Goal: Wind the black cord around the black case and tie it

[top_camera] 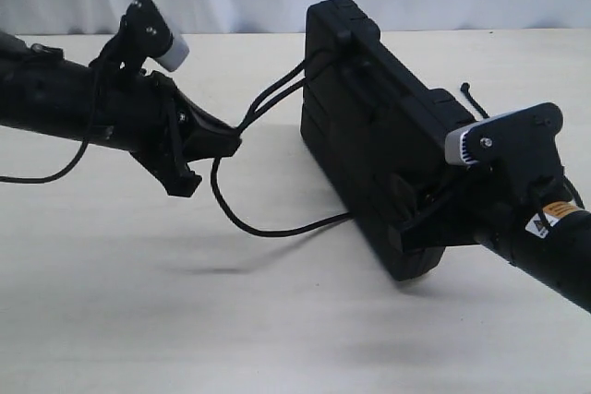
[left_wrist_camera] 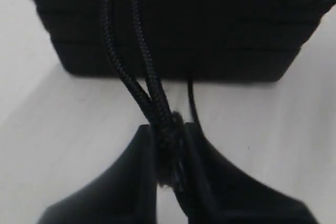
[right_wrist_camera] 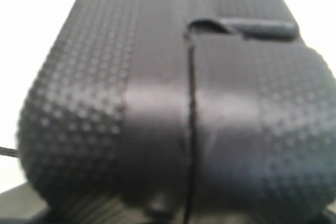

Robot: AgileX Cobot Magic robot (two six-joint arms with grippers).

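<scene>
Braided black cord (left_wrist_camera: 112, 45) looks limp and grippy, so we'd pinch it close to the black case (top_camera: 369, 126). Left end effector (top_camera: 229, 143) is clenched on both strands just beside it, right end effector (top_camera: 416, 232) clamps the rigid case up off the surface (top_camera: 185, 320).

Case (top_camera: 369, 126) held up off table (top_camera: 185, 320); cord (top_camera: 272, 99) from it leftward into left hand (top_camera: 231, 143); right hand (top_camera: 420, 228) at its right end.

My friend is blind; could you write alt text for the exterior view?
The black case is held in the air over a pale table, gripped at its near end by the right end effector. The left end effector pinches two strands of the black cord running to the case, with a slack loop sagging below.
</scene>
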